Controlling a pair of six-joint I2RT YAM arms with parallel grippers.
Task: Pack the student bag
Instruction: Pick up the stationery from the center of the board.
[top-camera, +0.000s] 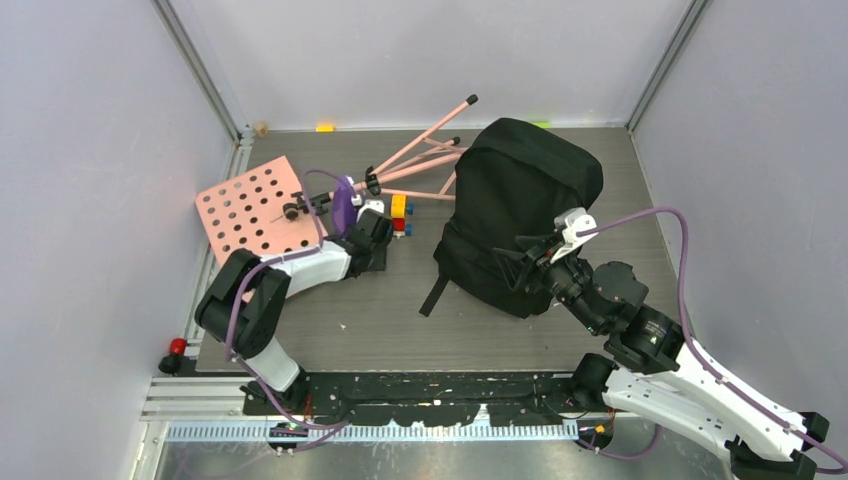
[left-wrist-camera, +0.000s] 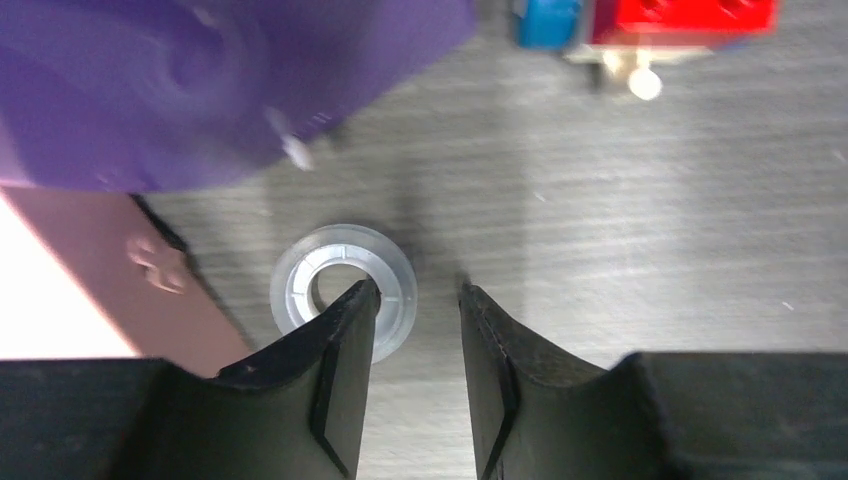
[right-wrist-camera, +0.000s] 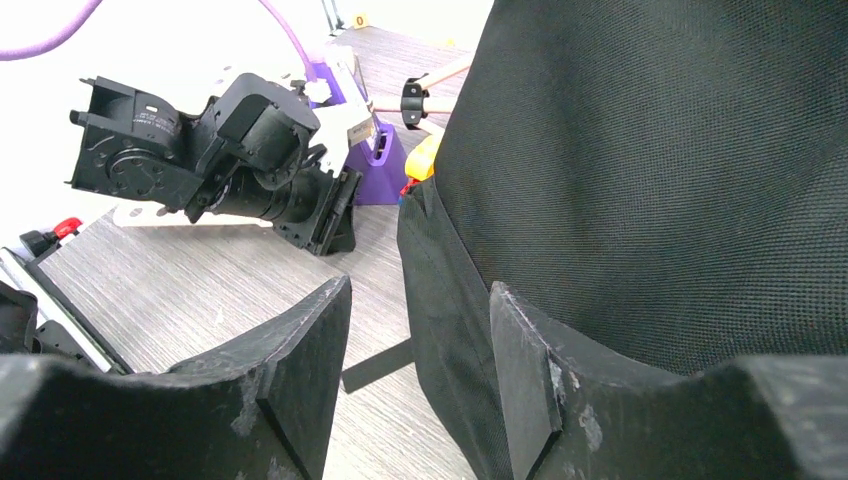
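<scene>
The student bag (top-camera: 520, 200), a large black fabric backpack, stands right of the table's middle, and its mesh side fills the right wrist view (right-wrist-camera: 650, 150). My right gripper (top-camera: 518, 266) is at the bag's near side. Its jaws (right-wrist-camera: 420, 285) are open around the bag's side edge; the right finger lies against the fabric and the left finger stands apart from it. My left gripper (top-camera: 375, 245) hangs low over the table, left of the bag. Its jaws (left-wrist-camera: 415, 290) are narrowly open, and the left fingertip overlaps a clear plastic ring (left-wrist-camera: 330, 285) that lies flat.
A pink perforated board (top-camera: 250, 205) lies at the back left, beside a purple object (top-camera: 343, 205). Pink rods (top-camera: 420, 150) lie left of the bag. Yellow, red and blue blocks (top-camera: 400, 215) sit between my left gripper and the bag. A black strap (top-camera: 433, 295) trails from the bag.
</scene>
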